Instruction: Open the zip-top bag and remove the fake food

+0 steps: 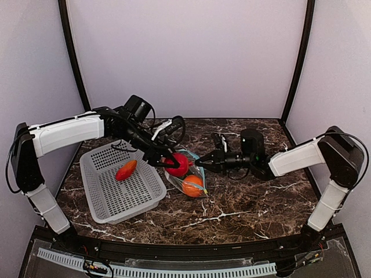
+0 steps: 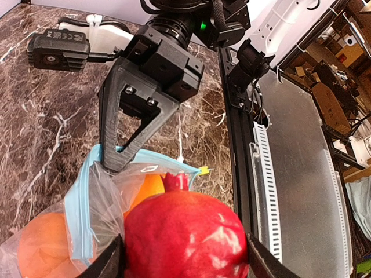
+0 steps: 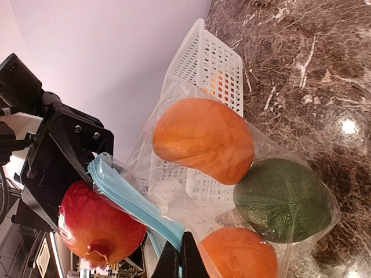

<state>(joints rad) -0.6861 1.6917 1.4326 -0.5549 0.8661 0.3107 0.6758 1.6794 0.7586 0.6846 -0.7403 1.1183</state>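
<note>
The zip-top bag hangs from my right gripper, right of the basket, its mouth open. My left gripper is shut on the round red piece and holds it at the mouth, just outside the blue zip strip. My right gripper is shut on the zip strip, and from the top it shows at the bag's far right edge. Inside the bag are two oranges and the dark green piece. The elongated red-orange piece lies in the basket.
The white perforated basket stands at the left of the marble table, close beside the bag. Dark vertical posts and pale walls close in the back and sides. The table's near edge has a black rail.
</note>
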